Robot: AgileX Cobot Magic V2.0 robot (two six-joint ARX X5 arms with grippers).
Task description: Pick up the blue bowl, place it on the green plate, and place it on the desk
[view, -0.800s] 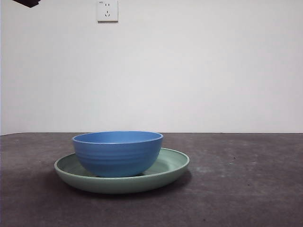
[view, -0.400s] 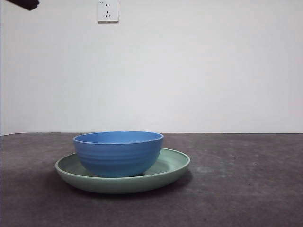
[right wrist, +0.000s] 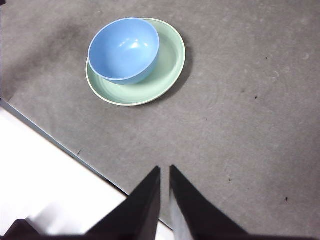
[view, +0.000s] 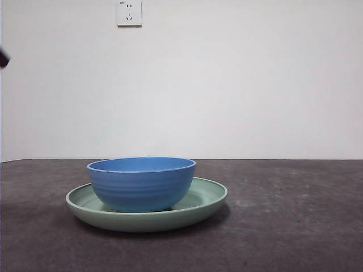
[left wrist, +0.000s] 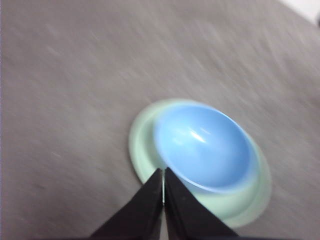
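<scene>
A: Position of the blue bowl point(view: 141, 183)?
B: Upright inside the green plate point(view: 201, 203), off-centre toward one rim; plate flat on the desk point(view: 295, 226).
A: Tool state?
B: Left gripper point(left wrist: 163, 176) above the plate (view blurred), jaws closed, empty. Right gripper point(right wrist: 165, 172) well apart, jaws nearly together, holding nothing. Wall socket point(view: 129, 12) behind.

A white wall socket point(view: 129, 13) on the pale wall point(view: 238, 85).
</scene>
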